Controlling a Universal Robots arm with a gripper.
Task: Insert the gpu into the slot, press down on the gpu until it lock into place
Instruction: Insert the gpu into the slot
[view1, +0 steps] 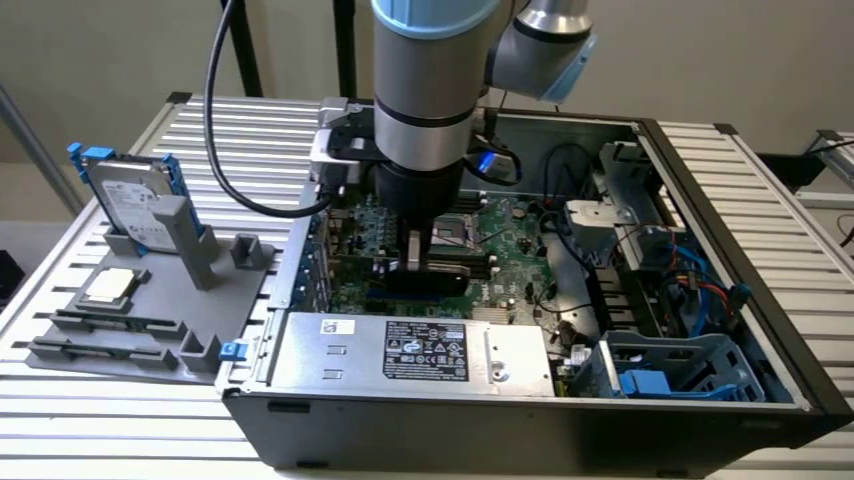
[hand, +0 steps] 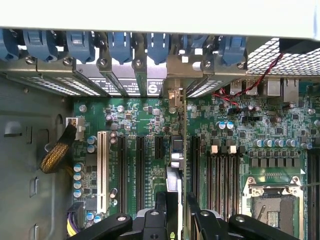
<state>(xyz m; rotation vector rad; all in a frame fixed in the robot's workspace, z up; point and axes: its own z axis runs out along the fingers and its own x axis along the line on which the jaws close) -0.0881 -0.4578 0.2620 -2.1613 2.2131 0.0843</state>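
My gripper (view1: 419, 252) reaches down into the open computer case and is shut on the gpu (view1: 430, 277), a thin black card held upright and low over the green motherboard (view1: 514, 255). In the wrist view the gpu (hand: 173, 182) shows edge-on between my two black fingers (hand: 161, 207), and its metal bracket end (hand: 175, 97) lies at the case's rear wall. The slot is hidden under the card there. A thin blue strip (view1: 400, 297) shows just below the card's lower edge in the exterior view. Whether the card touches it cannot be told.
The silver power-supply box (view1: 414, 350) sits close in front of the card. The processor socket (hand: 272, 207), black memory slots (hand: 222, 170) and a white slot (hand: 102, 170) flank it. Blue bracket clips (hand: 120, 45) line the rear wall. A grey fixture (view1: 134, 300) with a hard drive (view1: 127, 195) stands outside the case.
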